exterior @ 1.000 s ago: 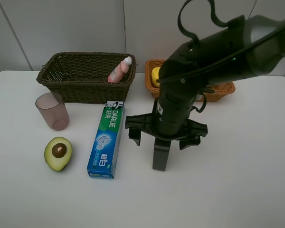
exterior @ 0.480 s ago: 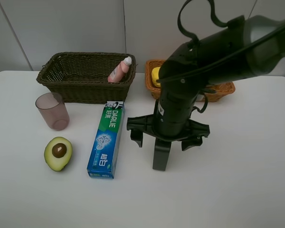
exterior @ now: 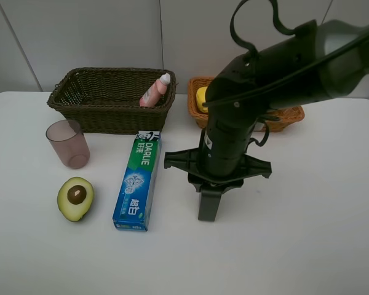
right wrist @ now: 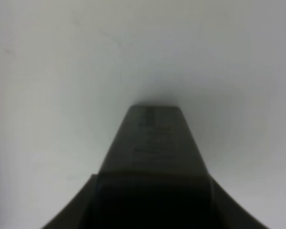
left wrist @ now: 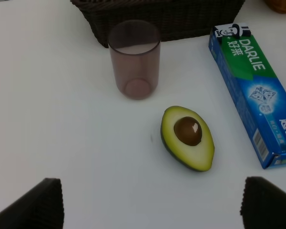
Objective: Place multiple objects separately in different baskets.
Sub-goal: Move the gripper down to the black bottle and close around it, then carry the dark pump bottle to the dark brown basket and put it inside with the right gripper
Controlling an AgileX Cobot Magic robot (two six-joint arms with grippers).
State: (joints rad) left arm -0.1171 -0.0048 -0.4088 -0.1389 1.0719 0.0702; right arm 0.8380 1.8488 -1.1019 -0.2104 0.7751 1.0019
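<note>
Right fingers (exterior: 198,182) were splayed wide a second ago, and now they've pinched in on the slim black bottle (exterior: 209,206) standing on the white counter (exterior: 307,233). So that's a closed grip on it, near its upper end as far as I can tell. The bottle is sitting on the counter, not lifted yet, just right of the blue-green toothpaste box (exterior: 137,181).

Nothing else has budged. Left fingers (left wrist: 43,205) are spread wide and holding nothing, facing the halved avocado (left wrist: 187,137) and the translucent mauve cup (left wrist: 134,59).

My read is that the grab is done and a lift comes next. The pink white-capped bottle (exterior: 155,91) is already in the dark olive-brown wicker basket (exterior: 111,98), so that's probably where this one goes. The light orange-tan wicker basket (exterior: 289,115) has something yellow in it, mostly hidden by the arm.
</note>
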